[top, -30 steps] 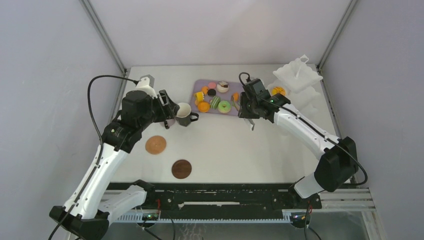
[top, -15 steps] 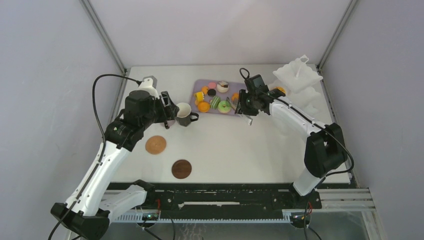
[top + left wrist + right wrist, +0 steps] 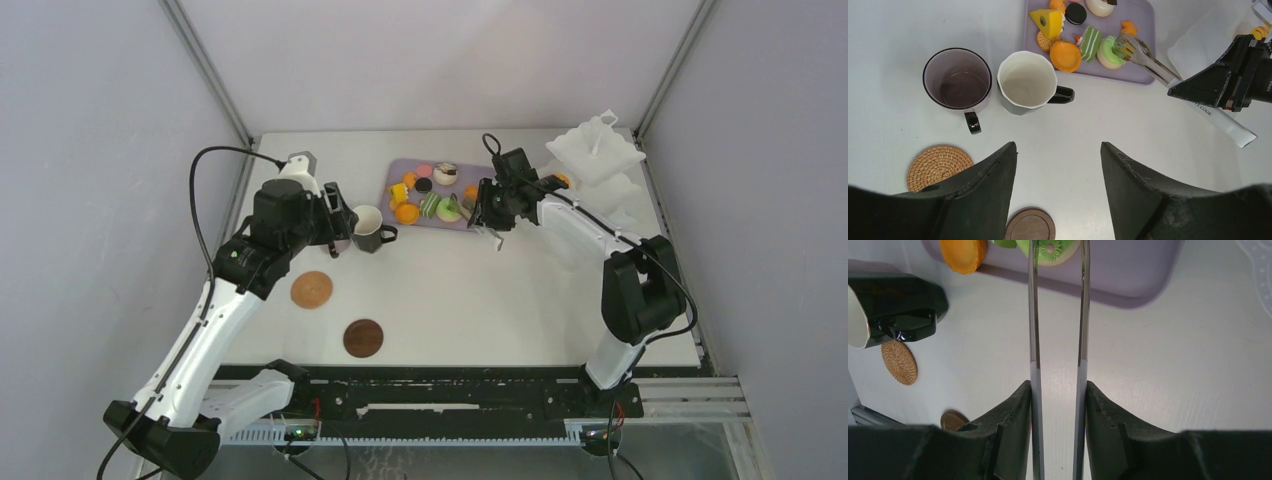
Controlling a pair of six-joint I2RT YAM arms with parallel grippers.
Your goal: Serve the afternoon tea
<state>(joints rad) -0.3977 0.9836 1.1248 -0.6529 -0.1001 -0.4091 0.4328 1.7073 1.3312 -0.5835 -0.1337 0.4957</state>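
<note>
My right gripper is shut on the long tongs. Their two arms reach over the tray's edge to either side of a green doughnut; the tips are cut off in the right wrist view. Other doughnuts and macarons lie on the lilac tray. A mauve mug and a dark mug with a white inside stand side by side left of the tray. My left gripper hangs open above bare table near them. A woven coaster and a wooden coaster lie nearer.
The white tiered stand is at the back right with an orange sweet on a lower tier. The tongs' white rear end sticks out in front of my right gripper. Grey walls and frame posts close in the table.
My right gripper has come down, bringing the tongs' tips to the green doughnut. The left arm has barely moved.
</note>
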